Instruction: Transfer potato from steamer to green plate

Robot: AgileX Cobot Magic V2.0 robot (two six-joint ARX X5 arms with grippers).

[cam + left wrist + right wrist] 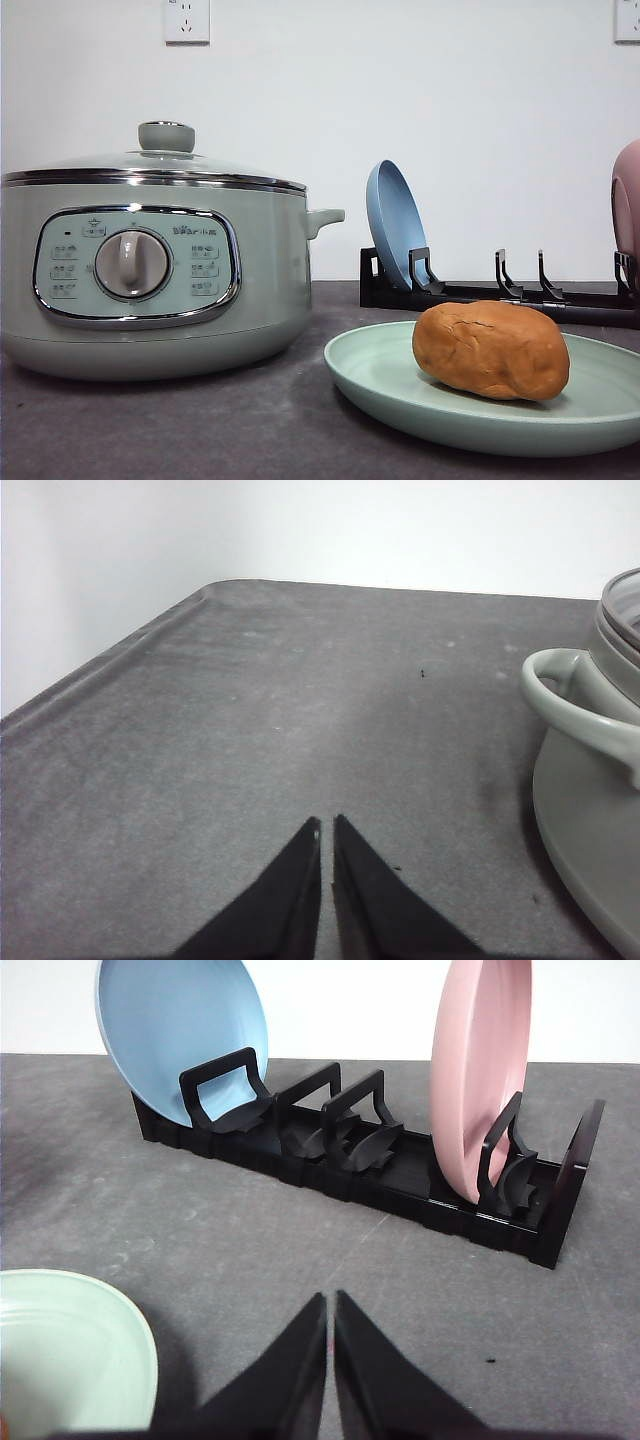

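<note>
In the front view we find the potato already lying on the green plate, right of the lidded steamer. It looks firm, matte and probably fairly light; we'd grip across its middle. In the wrist views, our left gripper and right gripper are clenched, empty.

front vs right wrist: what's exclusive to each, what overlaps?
Front view alone: the potato lying on the green plate, and the steamer with its glass lid on.

Right wrist view alone: the right gripper, its fingers closed with nothing between them.

Both: the green plate's rim, the black dish rack holding the blue plate and the pink plate on edge, and the grey table.
</note>
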